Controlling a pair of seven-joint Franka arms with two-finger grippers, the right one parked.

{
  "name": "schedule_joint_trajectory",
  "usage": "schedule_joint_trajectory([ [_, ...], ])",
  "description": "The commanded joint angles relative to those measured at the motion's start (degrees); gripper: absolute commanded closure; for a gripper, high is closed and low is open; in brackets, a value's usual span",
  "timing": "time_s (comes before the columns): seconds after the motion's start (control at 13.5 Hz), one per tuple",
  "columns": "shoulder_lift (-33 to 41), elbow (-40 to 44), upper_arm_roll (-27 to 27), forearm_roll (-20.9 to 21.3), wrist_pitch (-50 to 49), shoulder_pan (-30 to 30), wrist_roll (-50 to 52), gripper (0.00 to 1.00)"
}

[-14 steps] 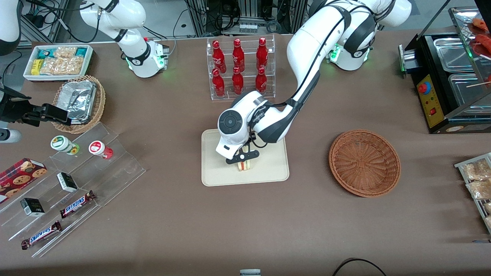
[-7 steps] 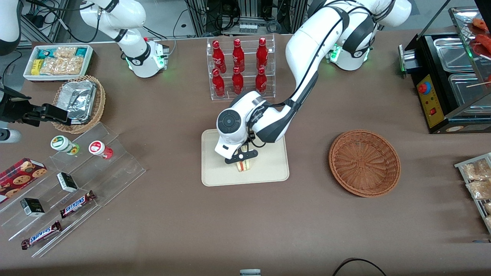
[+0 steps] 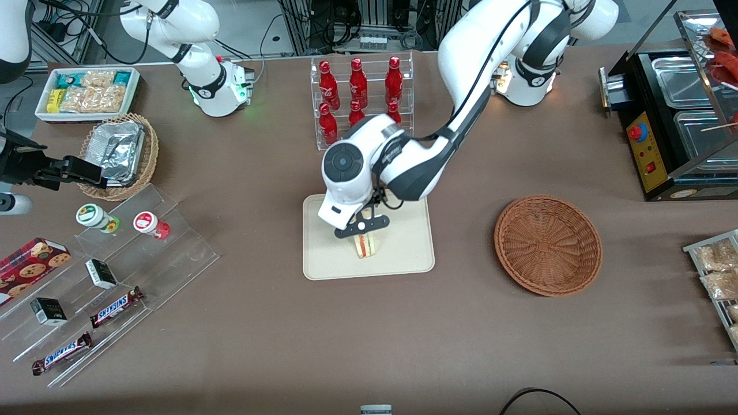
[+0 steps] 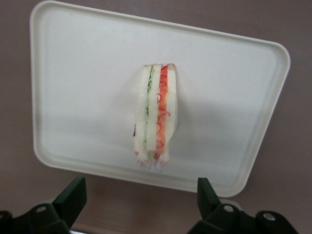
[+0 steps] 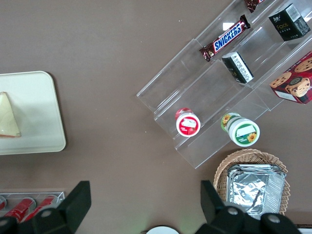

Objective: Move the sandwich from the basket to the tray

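The sandwich (image 3: 365, 246) (image 4: 156, 117) stands on its edge on the cream tray (image 3: 403, 253) (image 4: 73, 97), its red, orange and green filling showing. In the right wrist view the sandwich (image 5: 9, 117) shows as a pale wedge on the tray (image 5: 39, 122). My left gripper (image 3: 362, 226) (image 4: 139, 204) hangs above the sandwich, open, with nothing between its fingers. The reddish-brown basket (image 3: 548, 245) sits empty toward the working arm's end of the table.
A clear rack of red bottles (image 3: 360, 101) stands just farther from the front camera than the tray. Toward the parked arm's end are a clear stepped stand with snack bars (image 3: 109, 276), a tan wicker basket with a foil container (image 3: 118, 153) and a white bin of packets (image 3: 86, 92). A black food warmer (image 3: 674, 115) stands toward the working arm's end.
My gripper has let go of the sandwich and risen clear of it. The sandwich stays upright on the tray.
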State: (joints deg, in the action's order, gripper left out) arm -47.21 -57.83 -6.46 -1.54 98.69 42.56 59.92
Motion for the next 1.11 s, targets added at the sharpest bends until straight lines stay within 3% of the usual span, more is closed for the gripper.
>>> schedule_joint_trajectory([
  [0.0,4.22,-0.97,0.74,0.13,-5.15,-1.06,-6.36,0.0],
  [0.44,11.59,-5.08,0.65,0.48,-14.48,-10.99,-25.08,0.0],
  [0.67,19.58,-16.83,0.74,4.17,-13.18,-16.69,-41.23,0.0],
  [1.04,33.48,-35.05,0.65,3.91,-2.98,-26.28,-55.6,0.0],
])
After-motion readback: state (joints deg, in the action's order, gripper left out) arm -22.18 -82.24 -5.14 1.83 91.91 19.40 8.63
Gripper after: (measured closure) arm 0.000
